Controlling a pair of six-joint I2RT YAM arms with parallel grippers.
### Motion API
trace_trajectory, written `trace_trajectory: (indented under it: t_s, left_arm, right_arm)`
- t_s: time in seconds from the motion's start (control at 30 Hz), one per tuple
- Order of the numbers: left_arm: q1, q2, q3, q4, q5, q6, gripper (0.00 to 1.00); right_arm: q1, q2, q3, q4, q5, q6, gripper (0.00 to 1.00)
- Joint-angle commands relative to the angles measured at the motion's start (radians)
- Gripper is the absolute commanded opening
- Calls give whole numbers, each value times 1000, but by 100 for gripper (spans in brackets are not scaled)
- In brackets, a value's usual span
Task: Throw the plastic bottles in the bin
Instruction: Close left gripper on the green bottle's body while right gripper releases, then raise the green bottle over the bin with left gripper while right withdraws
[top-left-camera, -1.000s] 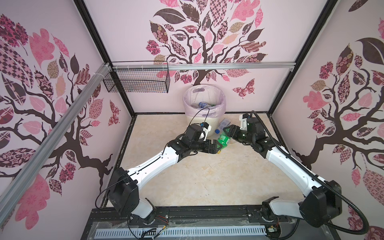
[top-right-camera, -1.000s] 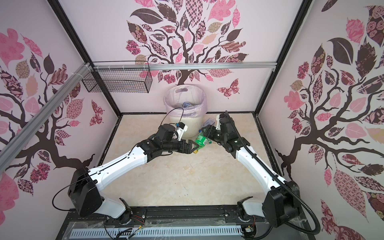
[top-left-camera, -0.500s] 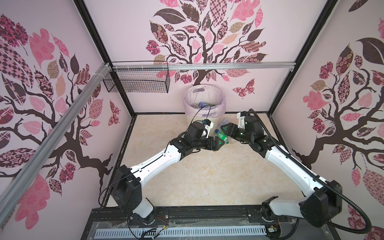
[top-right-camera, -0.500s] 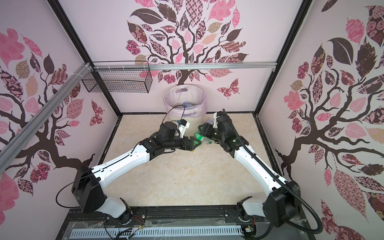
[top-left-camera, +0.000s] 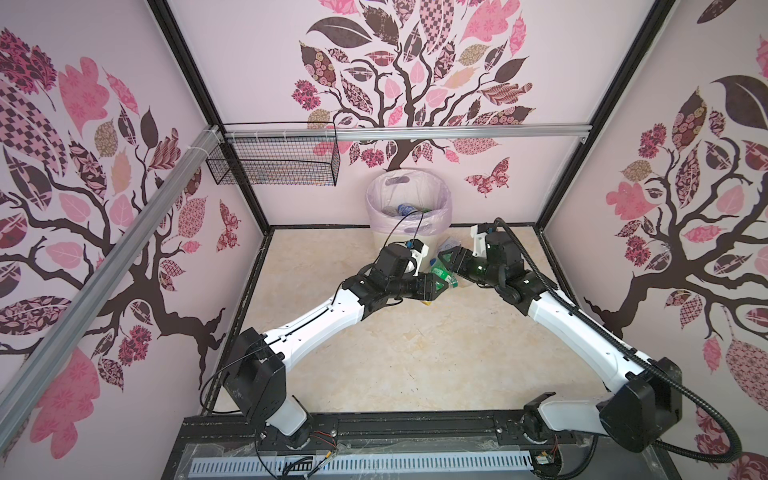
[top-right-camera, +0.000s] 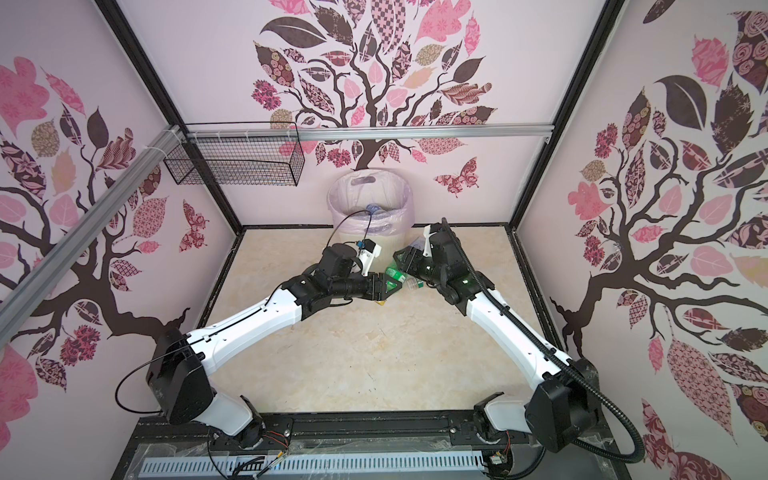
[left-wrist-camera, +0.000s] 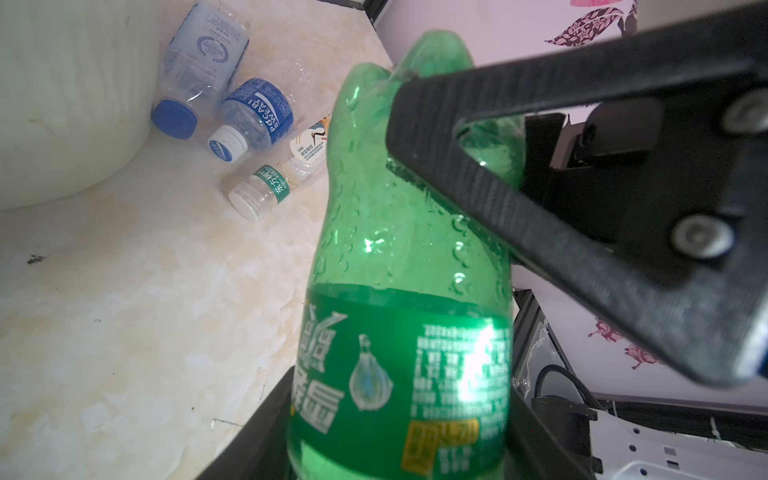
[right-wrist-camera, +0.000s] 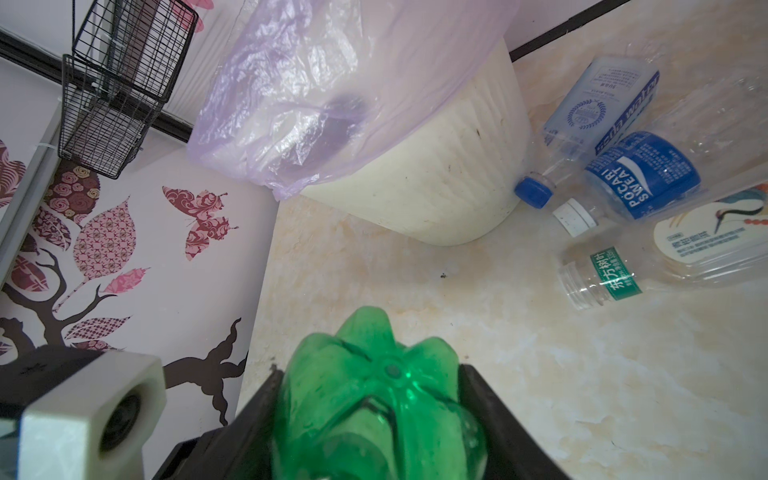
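Robot lab test booth: black frame post (top-left-camera: 195, 79), tree-decal walls (top-left-camera: 249, 50), aluminium rail (top-left-camera: 457, 132).

- Beige marbled tabletop (top-left-camera: 415, 357).
- Cream bin (right-wrist-camera: 436, 178) stands at its back edge.
- Blue-capped bottle (right-wrist-camera: 598, 104), blue-labelled bottle (right-wrist-camera: 642, 178) and green-necked bottle (right-wrist-camera: 615, 274) lie beside the bin.

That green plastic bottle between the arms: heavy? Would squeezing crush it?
Probably light: the green plastic bottle looks empty, light glowing through it. Its thin-looking walls would likely dent under a squeeze. Round and glossy, it may slip or roll if released.
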Motion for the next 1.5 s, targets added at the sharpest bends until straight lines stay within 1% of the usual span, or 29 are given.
trace_trajectory:
  t_s: [0.0,0.07,0.13,0.23,0.37,0.4,0.53,0.67,0.73,0.9,1.0,1.1,1.23,1.37,1.4,1.47]
  left_arm:
    - [7,-9,-18,4,-49,-3,47]
    - [7,-18,-27,2,-60,-3,46]
    - [7,-24,-31,-2,-62,-3,45]
    - [8,-37,-32,-18,-75,-1,44]
    - [10,-62,-10,-80,-110,36,43]
    - [11,-71,-3,-94,-121,44,42]
    - [29,-104,28,-161,-157,73,41]
    - [63,-156,53,-207,-221,109,40]
    - [84,-181,73,-219,-270,134,40]
    - [133,-212,170,-234,-383,203,41]
    - [136,-199,258,-219,-455,288,41]
    - [137,-168,372,-194,-526,379,42]
    - [137,-143,538,-112,-604,493,42]
    - [137,-147,645,24,-620,563,42]
    - [137,-148,648,55,-621,574,42]
    - [135,-134,705,97,-628,587,42]
  right_arm:
    - [19,-14,25,-7,-18,11,65]
    - [19,-19,27,-16,-14,7,71]
    - [19,-26,31,-25,-10,1,75]
    - [19,-44,42,-38,17,-13,84]
    - [19,-62,89,-82,61,-44,97]
    - [19,-59,109,-98,67,-53,99]
    - [18,-43,185,-151,76,-80,100]
    - [18,-31,243,-177,79,-107,99]
    - [19,-31,255,-174,78,-118,99]
    - [18,-25,292,-172,84,-158,100]
    - [19,-29,314,-177,102,-184,100]
    - [19,-40,328,-175,120,-207,100]
    - [18,-57,331,-172,137,-234,99]
    - [19,-64,322,-178,153,-252,100]
    - [19,-66,316,-176,155,-253,100]
    - [19,-69,298,-166,154,-252,99]
